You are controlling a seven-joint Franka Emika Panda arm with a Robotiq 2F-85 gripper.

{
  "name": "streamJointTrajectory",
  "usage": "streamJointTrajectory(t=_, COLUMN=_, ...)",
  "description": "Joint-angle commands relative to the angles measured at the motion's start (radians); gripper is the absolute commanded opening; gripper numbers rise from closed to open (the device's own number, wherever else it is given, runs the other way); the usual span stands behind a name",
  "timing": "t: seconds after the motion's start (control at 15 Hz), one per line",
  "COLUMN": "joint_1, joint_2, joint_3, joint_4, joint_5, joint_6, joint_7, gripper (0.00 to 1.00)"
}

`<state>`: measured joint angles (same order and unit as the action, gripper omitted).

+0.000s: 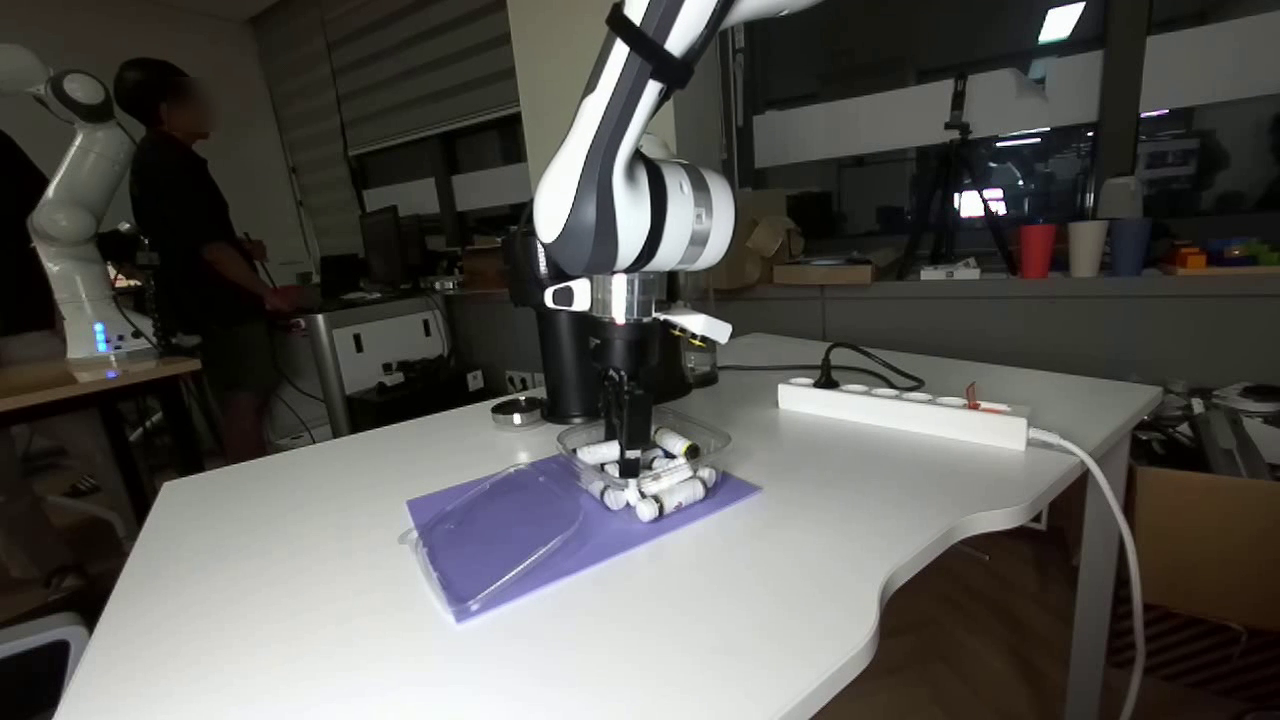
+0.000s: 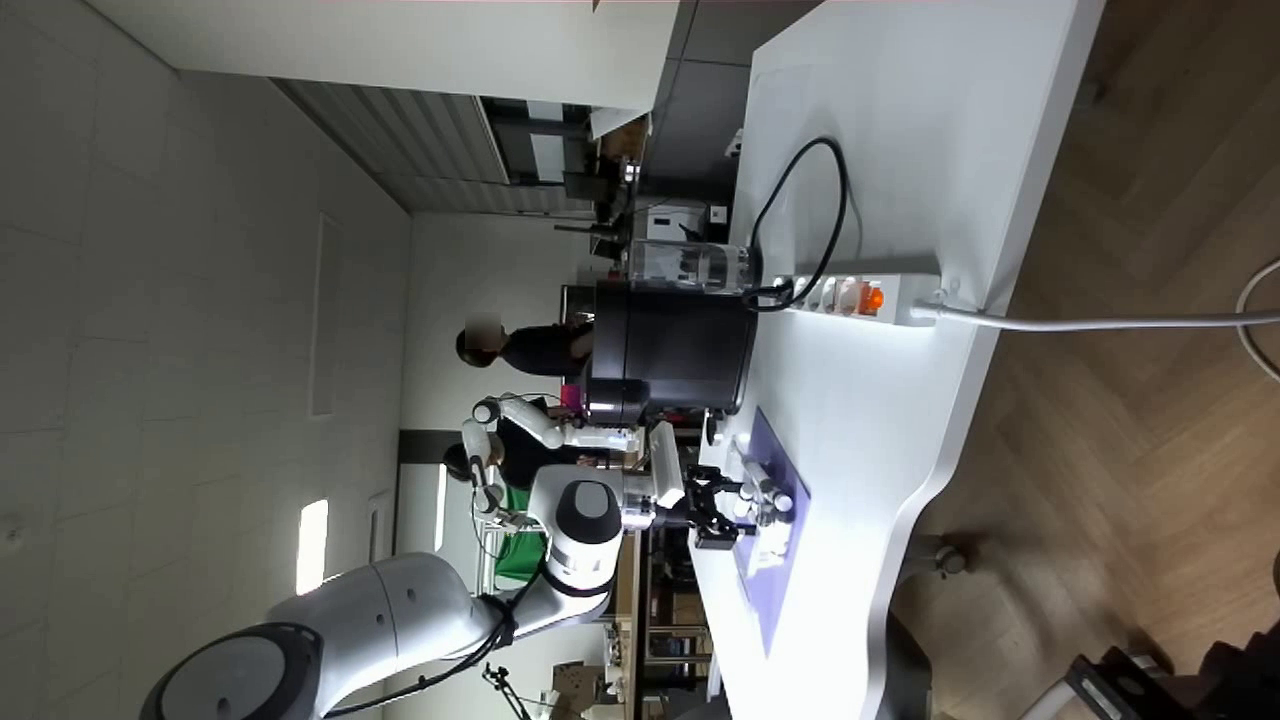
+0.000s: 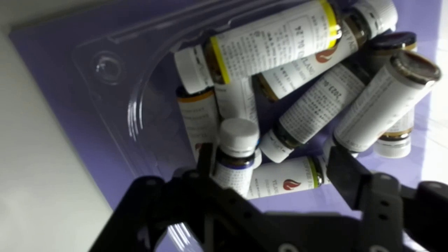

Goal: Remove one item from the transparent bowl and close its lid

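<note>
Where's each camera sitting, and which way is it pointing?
Wrist view: above the bowl, looking down at the bottles; only the open gripper shows.
In an exterior view: seemingly above the near part of the table, facing windows; arm and gripper show.
In an exterior view, picture turned sideways: beyond the table's edge, facing across it toward people; arm and gripper show.
Both exterior views share the arm, gripper, table, mat and power strip.
</note>
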<state>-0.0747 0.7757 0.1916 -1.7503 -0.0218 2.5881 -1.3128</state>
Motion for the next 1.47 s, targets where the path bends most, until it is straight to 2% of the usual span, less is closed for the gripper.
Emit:
streamJointTrajectory(t=0.0, joint_1=-0.001, joint_2=0.001, joint_3=0.000, joint_4=0.005, joint_5=-0.014, joint_6=0.014, joint_7=0.019, gripper=0.53)
streamJointTrajectory(t=0.47, joint_1=-0.012, joint_2=-0.023, joint_3=0.003, joint_4=0.013, joint_5=-0.001, joint_6=0.014, joint_7=0.028, gripper=0.05)
streamJointTrajectory(t=0.73, joint_1=-0.046, joint_2=-0.057, joint_3=0.022, joint_4=0.034, joint_5=0.014, joint_6=-0.017, joint_7=-0.002, gripper=0.07)
streamJointTrajectory(t=0.87, joint_1=-0.064, joint_2=-0.066, joint_3=0.031, joint_4=0.085, joint_5=0.019, joint_6=-0.091, joint_7=-0.031, gripper=0.07)
streamJointTrajectory(t=1.07, joint_1=-0.067, joint_2=-0.038, joint_3=0.020, joint_4=0.215, joint_5=0.016, joint_6=-0.190, joint_7=-0.068, gripper=0.07)
streamJointTrajectory(t=1.4, joint_1=-0.047, joint_2=0.080, joint_3=-0.007, joint_4=0.429, joint_5=-0.013, joint_6=-0.276, joint_7=-0.194, gripper=0.07)
